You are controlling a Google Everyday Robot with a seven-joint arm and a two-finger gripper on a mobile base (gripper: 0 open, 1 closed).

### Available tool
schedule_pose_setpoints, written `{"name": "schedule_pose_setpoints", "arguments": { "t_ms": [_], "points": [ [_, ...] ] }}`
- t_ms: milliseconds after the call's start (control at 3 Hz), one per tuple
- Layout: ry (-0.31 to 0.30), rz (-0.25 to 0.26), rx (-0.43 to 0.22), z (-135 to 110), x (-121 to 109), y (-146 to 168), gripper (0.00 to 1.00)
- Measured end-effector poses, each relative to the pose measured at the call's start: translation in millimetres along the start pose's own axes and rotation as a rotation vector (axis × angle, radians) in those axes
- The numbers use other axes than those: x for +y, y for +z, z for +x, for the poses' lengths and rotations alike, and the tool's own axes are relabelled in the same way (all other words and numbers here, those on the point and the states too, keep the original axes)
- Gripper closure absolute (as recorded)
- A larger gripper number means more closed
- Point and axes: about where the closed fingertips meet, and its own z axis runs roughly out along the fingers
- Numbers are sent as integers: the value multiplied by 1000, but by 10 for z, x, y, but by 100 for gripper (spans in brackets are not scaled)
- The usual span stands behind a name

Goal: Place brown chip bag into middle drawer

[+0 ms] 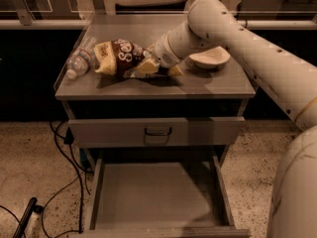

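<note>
The brown chip bag (123,57), dark brown with pale yellow ends and white lettering, is at the left middle of the cabinet top, tilted, with a shadow under it. My gripper (152,66) reaches in from the right and is shut on the bag's right end. The middle drawer (158,195) is pulled out below the cabinet, wide, grey, its flat floor bare. It lies well below and in front of the bag.
A clear plastic bottle (79,58) lies just left of the bag. A white bowl (210,58) sits behind my wrist on the right. A grey drawer front with a dark handle (157,131) is above the open drawer. Cables (64,182) trail on the floor at left.
</note>
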Motion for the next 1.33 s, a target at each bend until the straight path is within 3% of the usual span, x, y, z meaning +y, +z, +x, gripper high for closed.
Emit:
{"name": "schedule_pose_setpoints", "arguments": {
  "t_ms": [667, 1000, 1333],
  "points": [
    [0, 0, 0, -35, -7, -31, 100],
    [-10, 36, -22, -108, 149, -471, 100],
    [5, 97, -47, -54, 453, -950, 100]
  ]
}}
